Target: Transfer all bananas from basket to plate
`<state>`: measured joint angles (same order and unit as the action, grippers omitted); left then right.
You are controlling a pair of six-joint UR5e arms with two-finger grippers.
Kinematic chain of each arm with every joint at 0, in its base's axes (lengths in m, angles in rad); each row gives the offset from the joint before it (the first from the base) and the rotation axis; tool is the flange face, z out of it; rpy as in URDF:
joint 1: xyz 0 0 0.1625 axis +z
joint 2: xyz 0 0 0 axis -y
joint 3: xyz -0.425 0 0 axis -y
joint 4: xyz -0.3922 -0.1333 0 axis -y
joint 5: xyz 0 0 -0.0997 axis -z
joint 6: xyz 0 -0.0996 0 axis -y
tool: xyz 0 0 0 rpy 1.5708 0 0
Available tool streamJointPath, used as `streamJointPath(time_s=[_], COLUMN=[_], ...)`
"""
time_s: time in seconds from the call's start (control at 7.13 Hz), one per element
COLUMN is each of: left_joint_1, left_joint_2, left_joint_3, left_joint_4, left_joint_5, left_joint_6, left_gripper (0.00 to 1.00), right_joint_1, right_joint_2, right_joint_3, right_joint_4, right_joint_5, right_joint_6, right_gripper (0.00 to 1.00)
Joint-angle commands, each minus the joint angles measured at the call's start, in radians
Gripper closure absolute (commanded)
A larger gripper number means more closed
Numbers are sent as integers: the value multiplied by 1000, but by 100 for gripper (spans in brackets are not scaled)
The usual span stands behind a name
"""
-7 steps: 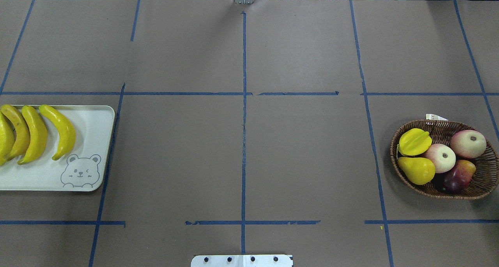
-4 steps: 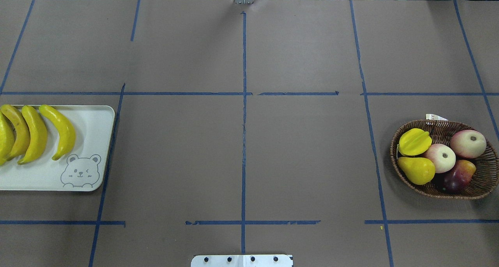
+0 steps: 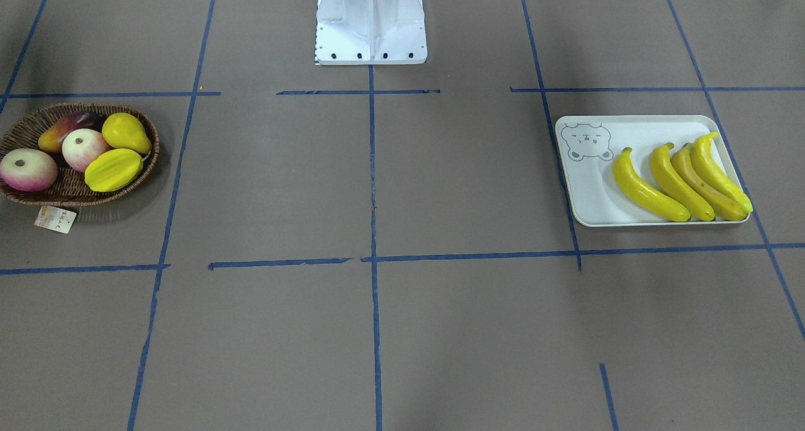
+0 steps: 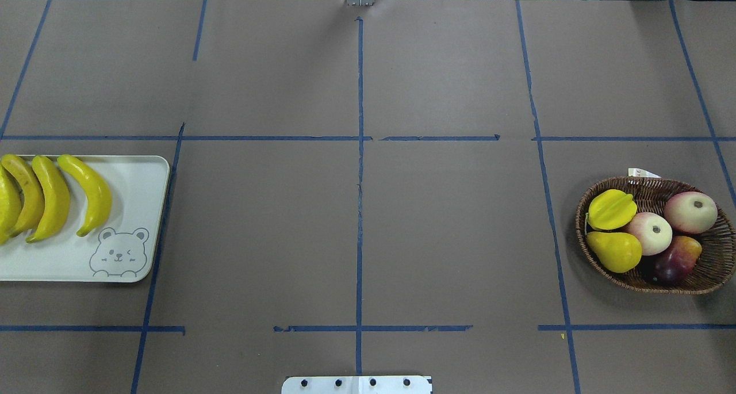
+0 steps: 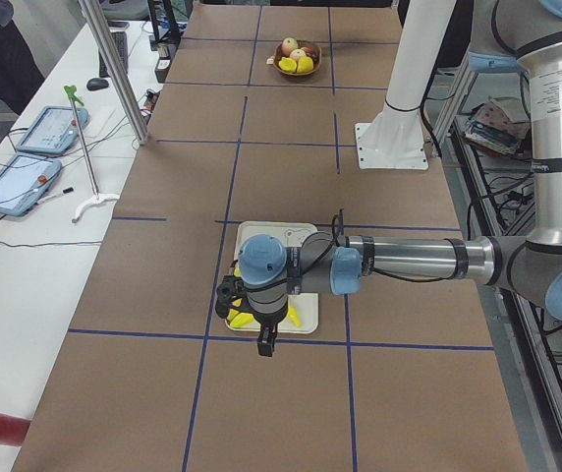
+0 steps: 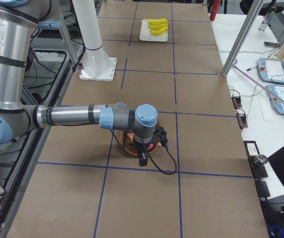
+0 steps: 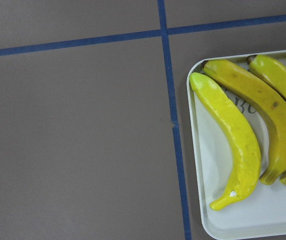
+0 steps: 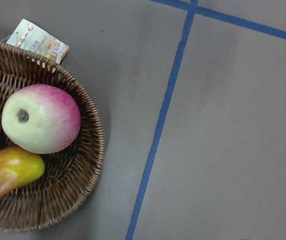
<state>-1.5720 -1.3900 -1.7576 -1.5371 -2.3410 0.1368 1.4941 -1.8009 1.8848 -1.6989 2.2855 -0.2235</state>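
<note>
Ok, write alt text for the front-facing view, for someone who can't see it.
Four yellow bananas lie side by side on a white plate with a bear-face print, at the right of a brown table marked with blue tape. At the left, a wicker basket holds other fruit but no banana; the robot's white base stands at top centre.

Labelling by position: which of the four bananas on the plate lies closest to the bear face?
The end banana of the row, toward the table's middle; the other three lie farther from the bear face.
</note>
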Motion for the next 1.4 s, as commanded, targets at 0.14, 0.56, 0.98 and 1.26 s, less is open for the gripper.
streamJointPath(time_s=[0.14,0.56,0.98,1.26], left_joint_1=[-2,-2,0,0], left_joint_2=[-6,21,43,51], left_joint_3=[-26,-36,-43,-42], left_joint_4=[-1,14,3,6], left_joint_5=[25,26,26,26], left_joint_6=[0,1,3,3], left_gripper=[0,0,0,0], right_joint_1=[0,0,0,2], right_joint_2=[0,0,-3,-15], right_joint_3=[3,4,5,22], right_joint_4=[1,1,1,2], right_joint_5=[5,5,5,5], right_joint_6=[16,16,18,18], right_gripper=[1,0,0,0])
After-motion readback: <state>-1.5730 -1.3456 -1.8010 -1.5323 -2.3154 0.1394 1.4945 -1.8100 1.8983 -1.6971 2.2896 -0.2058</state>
